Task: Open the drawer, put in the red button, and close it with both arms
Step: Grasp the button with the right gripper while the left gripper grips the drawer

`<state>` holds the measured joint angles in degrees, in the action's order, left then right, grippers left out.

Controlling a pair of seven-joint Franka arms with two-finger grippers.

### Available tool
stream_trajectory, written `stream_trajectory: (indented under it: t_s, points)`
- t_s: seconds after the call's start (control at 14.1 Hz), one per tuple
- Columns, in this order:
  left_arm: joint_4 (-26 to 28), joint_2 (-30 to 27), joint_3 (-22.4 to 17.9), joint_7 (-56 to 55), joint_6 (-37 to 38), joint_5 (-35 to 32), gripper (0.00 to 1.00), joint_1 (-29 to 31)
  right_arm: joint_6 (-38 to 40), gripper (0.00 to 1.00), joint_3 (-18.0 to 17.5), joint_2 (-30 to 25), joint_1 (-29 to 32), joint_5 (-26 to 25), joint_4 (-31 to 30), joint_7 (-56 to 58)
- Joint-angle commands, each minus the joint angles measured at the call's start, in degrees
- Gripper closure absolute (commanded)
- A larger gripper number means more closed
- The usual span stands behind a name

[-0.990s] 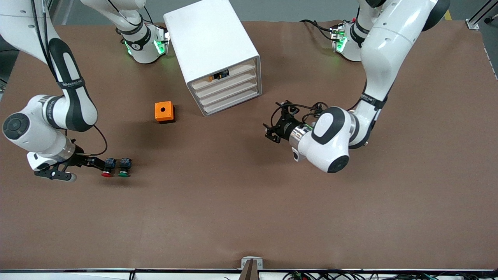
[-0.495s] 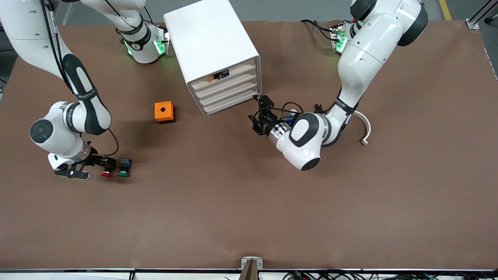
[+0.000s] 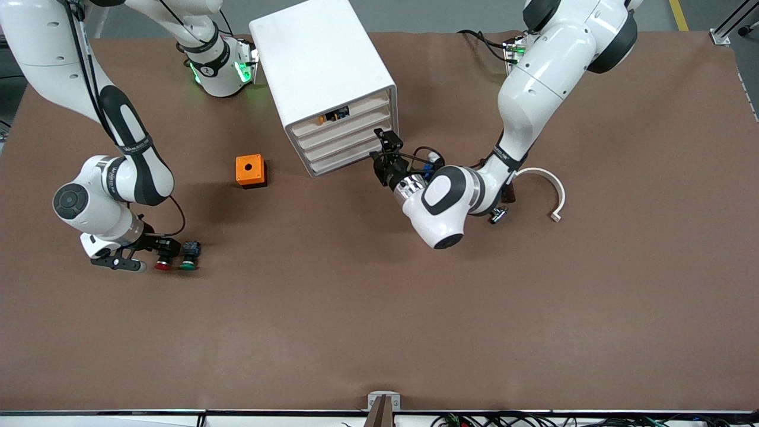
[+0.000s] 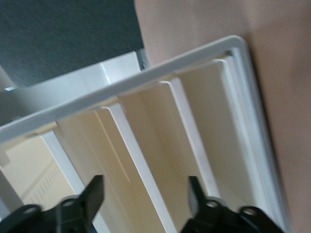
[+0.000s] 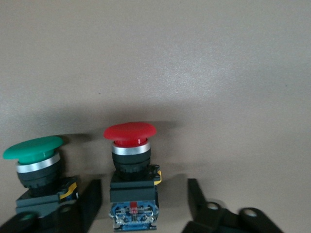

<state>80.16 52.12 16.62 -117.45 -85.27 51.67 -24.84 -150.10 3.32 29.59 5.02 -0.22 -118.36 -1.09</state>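
Red button (image 5: 130,167) lies between the right gripper (image 5: 144,204)'s spread fingers, cap at twelve o'clock; left gripper (image 4: 146,196), fingers spread, faces the drawer (image 3: 345,140)

2 push buttons: red button (image 3: 161,264) plus green button (image 3: 188,263), side by side, well toward the right arm's end from the cabinet (image 3: 323,77). 1 cabinet, 4 drawers stacked in it; second from top is the drawer (image 3: 344,131). 1 orange box (image 3: 249,170) beside the cabinet. 1 white curved piece (image 3: 548,190) toward the left arm's end from the cabinet. 2 arms.
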Motion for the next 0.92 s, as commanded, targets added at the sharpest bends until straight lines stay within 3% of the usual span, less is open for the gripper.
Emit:
stream_trajectory:
  t_s: [0.0,0.07,0.28,0.42,0.71,0.85]
  points:
    - [0.0,0.7,0.0,-1.6,2.1,1.3,0.32,-2.0,-0.8,0.87,-0.9,-0.2,0.8,0.9,-0.5,1.1]
    - [0.4,0.7,0.0,-1.9,2.2,1.3,0.36,-2.4,-0.8,1.0,-0.9,-0.3,0.8,0.9,-0.4,1.1]
    - [1.6,0.7,0.0,-3.1,2.7,1.3,0.41,-3.9,-0.3,1.0,-0.9,-0.4,1.0,0.9,-0.2,1.0]
    - [1.7,1.0,0.0,-3.7,2.7,1.3,0.53,-4.9,0.2,1.0,-1.0,-1.4,0.7,0.9,-0.1,1.0]
    - [1.6,1.3,0.0,-3.8,2.7,1.3,0.74,-5.7,10.1,1.0,-2.2,-6.5,0.7,1.0,2.3,0.7]
    - [1.6,1.4,0.0,-3.7,2.7,1.6,0.8,-5.7,15.9,1.0,-2.5,-8.9,0.6,2.9,4.1,0.6]
